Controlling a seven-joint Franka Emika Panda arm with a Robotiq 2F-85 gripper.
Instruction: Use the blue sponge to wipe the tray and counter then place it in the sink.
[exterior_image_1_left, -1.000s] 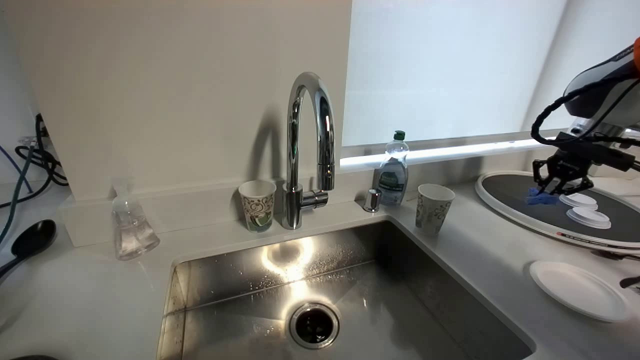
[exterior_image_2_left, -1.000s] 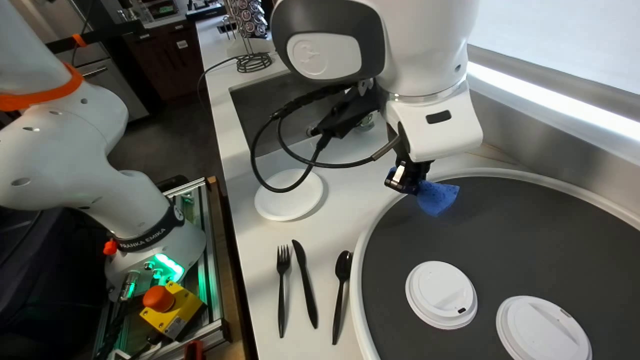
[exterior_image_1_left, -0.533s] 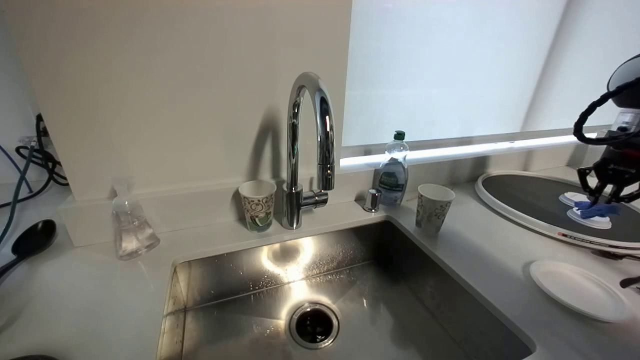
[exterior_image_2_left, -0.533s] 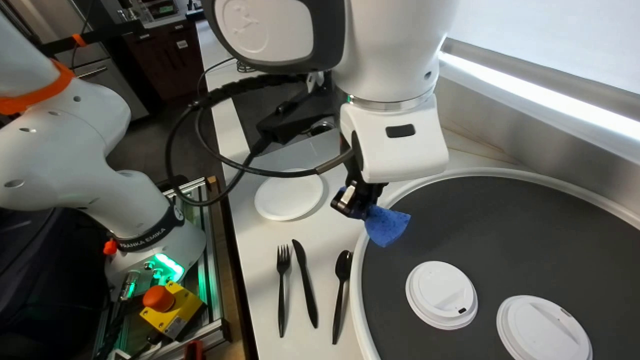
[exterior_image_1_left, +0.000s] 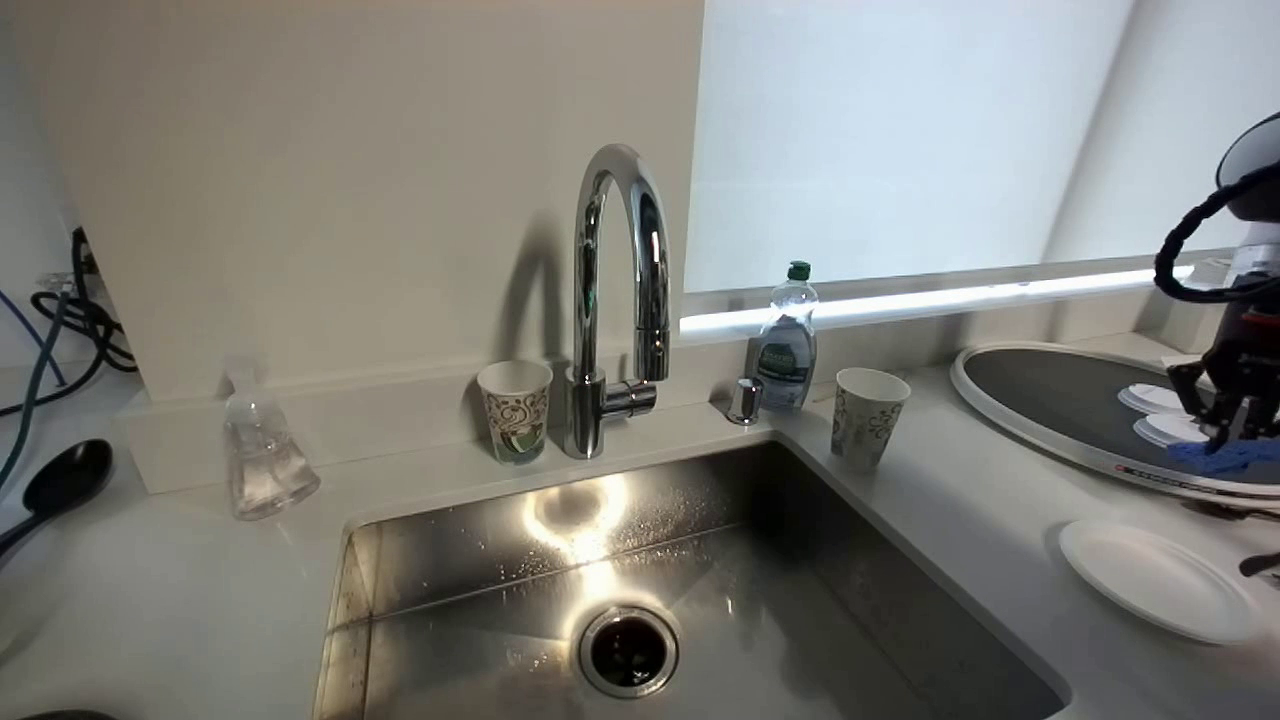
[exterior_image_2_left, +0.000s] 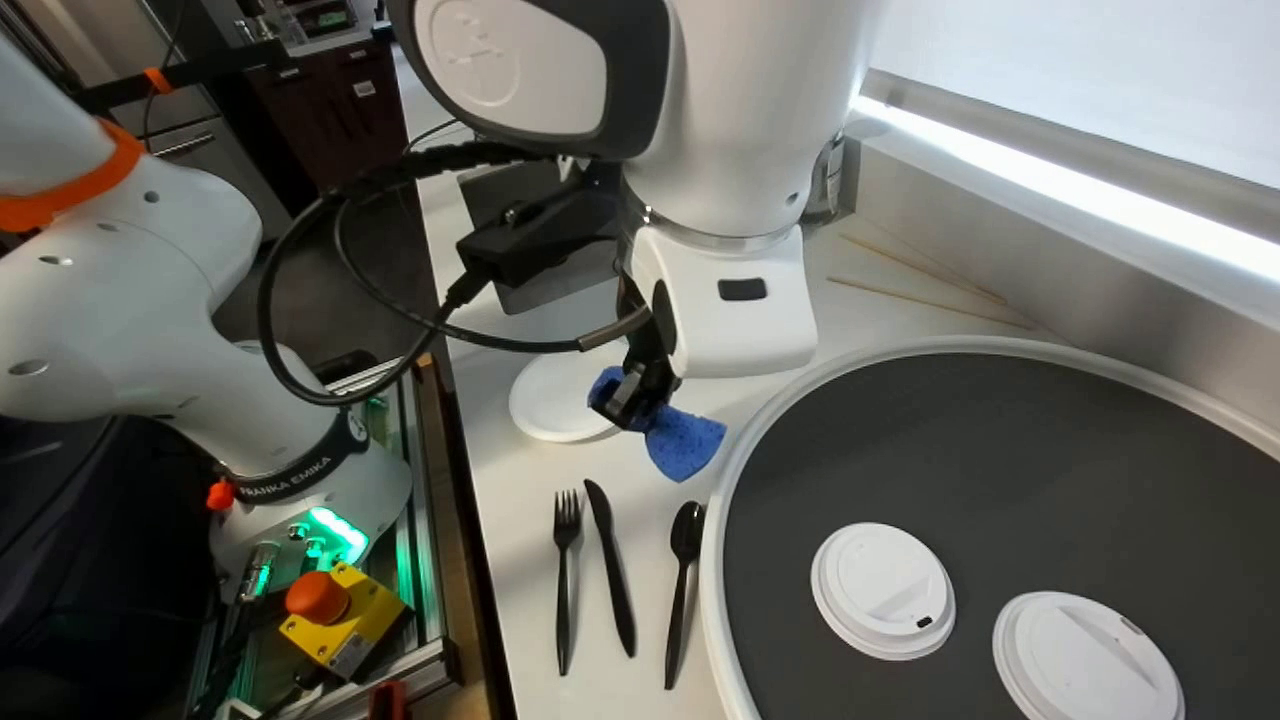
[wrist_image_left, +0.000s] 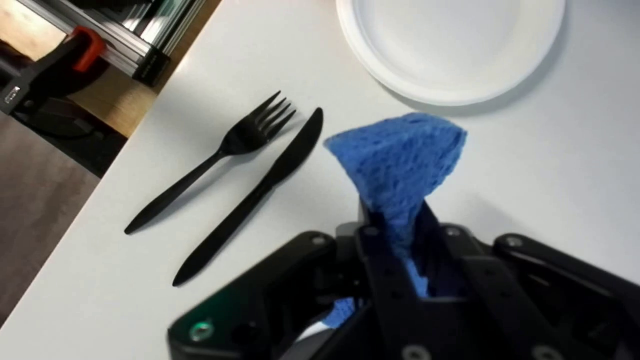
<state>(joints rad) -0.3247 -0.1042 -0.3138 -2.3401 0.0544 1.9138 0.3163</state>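
My gripper (exterior_image_2_left: 645, 400) is shut on the blue sponge (exterior_image_2_left: 685, 443), pinching its middle so both ends fan out. The wrist view shows the gripper (wrist_image_left: 395, 215) and the sponge (wrist_image_left: 397, 155) above the white counter (wrist_image_left: 525, 170), beside the knife and plate. The sponge is clear of the counter. In an exterior view the sponge (exterior_image_1_left: 1215, 457) is at the right edge, by the gripper (exterior_image_1_left: 1235, 425). The round grey tray (exterior_image_2_left: 1050, 450) lies just right of the sponge; it also shows in an exterior view (exterior_image_1_left: 1040, 390). The steel sink (exterior_image_1_left: 800, 600) shows its drain.
A white plate (exterior_image_2_left: 555, 395), black fork (exterior_image_2_left: 565, 535), knife (exterior_image_2_left: 612, 575) and spoon (exterior_image_2_left: 686, 535) lie near the gripper. Two white lids (exterior_image_2_left: 883, 590) lie on the tray. A tap (exterior_image_1_left: 588, 280), two cups (exterior_image_1_left: 870, 415) (exterior_image_1_left: 515, 410) and a soap bottle (exterior_image_1_left: 787, 350) stand around the sink.
The gripper has carried the sponge from over the tray, across its rim, to over the counter beside the plate. The grip on the sponge looks unchanged. Tray, lids and cutlery have not moved.
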